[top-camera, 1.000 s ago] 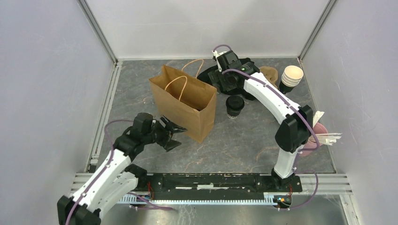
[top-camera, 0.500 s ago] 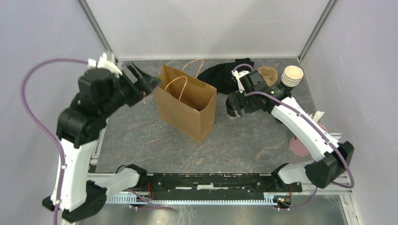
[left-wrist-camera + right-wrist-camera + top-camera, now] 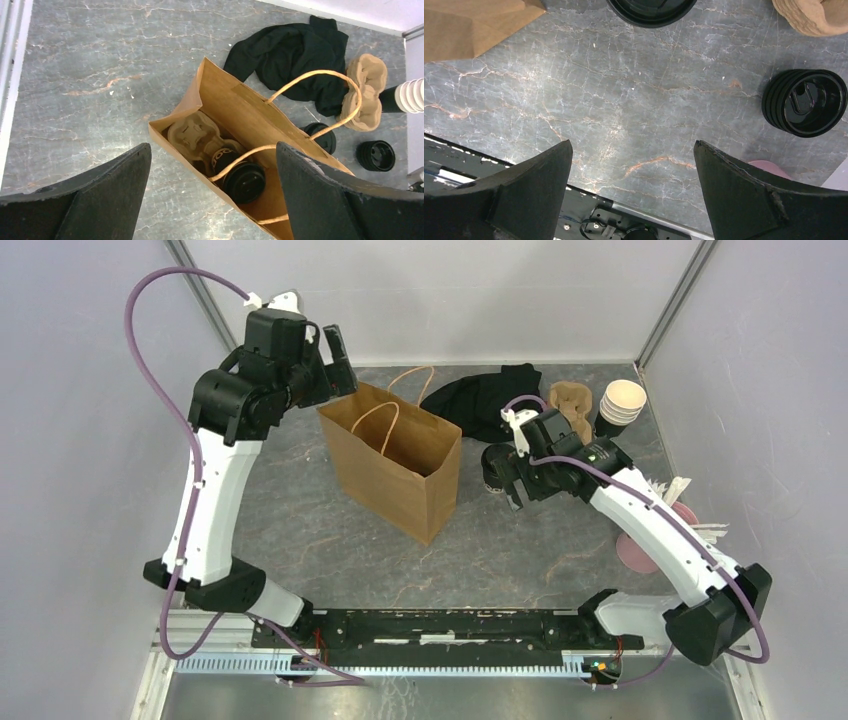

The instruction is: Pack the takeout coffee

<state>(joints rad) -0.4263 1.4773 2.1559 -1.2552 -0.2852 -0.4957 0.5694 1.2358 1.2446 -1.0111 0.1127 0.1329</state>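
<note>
Far L, raised above bag's back corner: L gripper (image 3: 337,358), fingers spread wide, grasping nothing. Centre: brown paper bag (image 3: 395,475), stands upright, mouth open. Inside, cardboard carrier (image 3: 190,134) on the bottom w/ one lidded cup (image 3: 244,180) at its end, long axis approx vertical, lid up toward mouth. Just R of bag, on table (image 3: 300,520): second lidded cup (image 3: 494,466), upright, lid up. Right beside it: R gripper (image 3: 631,145), spread wide, empty. Further R: lid stack (image 3: 805,102).

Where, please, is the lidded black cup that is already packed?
Left wrist view: the lidded black paper cup stands inside the brown paper bag, beside an empty slot in the pulp carrier.
</note>
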